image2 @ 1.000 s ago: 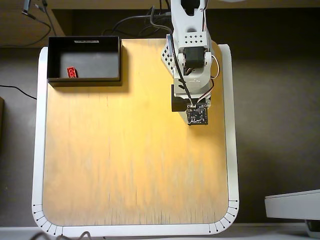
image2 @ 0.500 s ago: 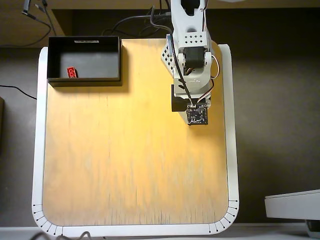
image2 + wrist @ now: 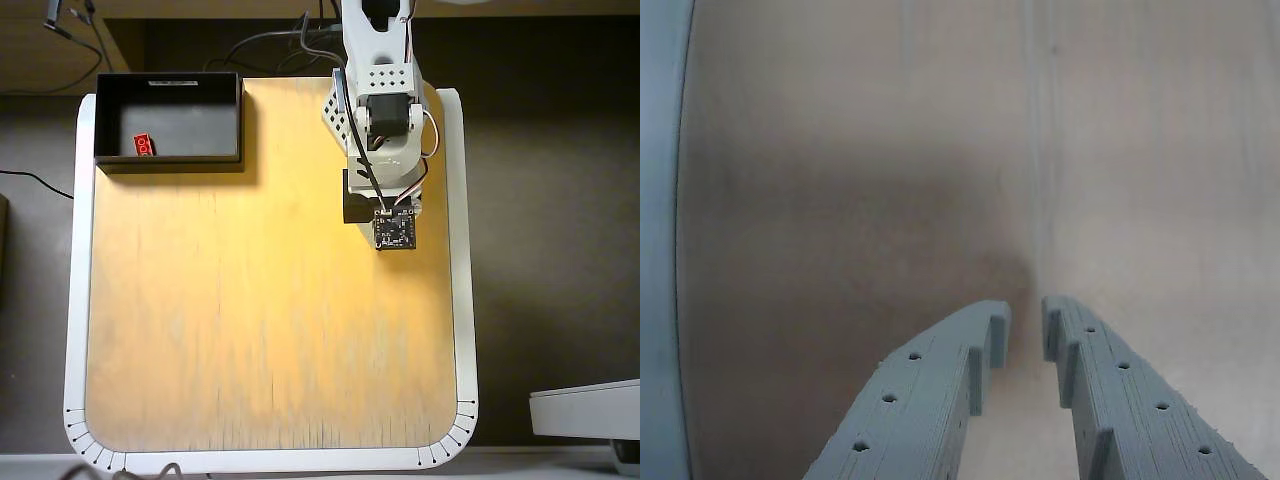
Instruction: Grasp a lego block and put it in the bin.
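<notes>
Item: lego block [image 3: 144, 145], which we find lying inside the bin [image 3: 170, 84] at the tabletop [image 3: 260, 330] corner, judged light, rigid, smooth, best pinched across its long flat sides; pincer [image 3: 1026, 330] slightly parted, empty.

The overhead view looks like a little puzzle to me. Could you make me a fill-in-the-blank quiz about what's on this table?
1. The lego block lies inside the ____.
2. The lego block's colour is ____.
3. In the wrist view, the gripper has ____ between its fingertips.
4. In the overhead view, the bin sits at the board's top ____ corner.

Missing words: bin; red; nothing; left
</notes>
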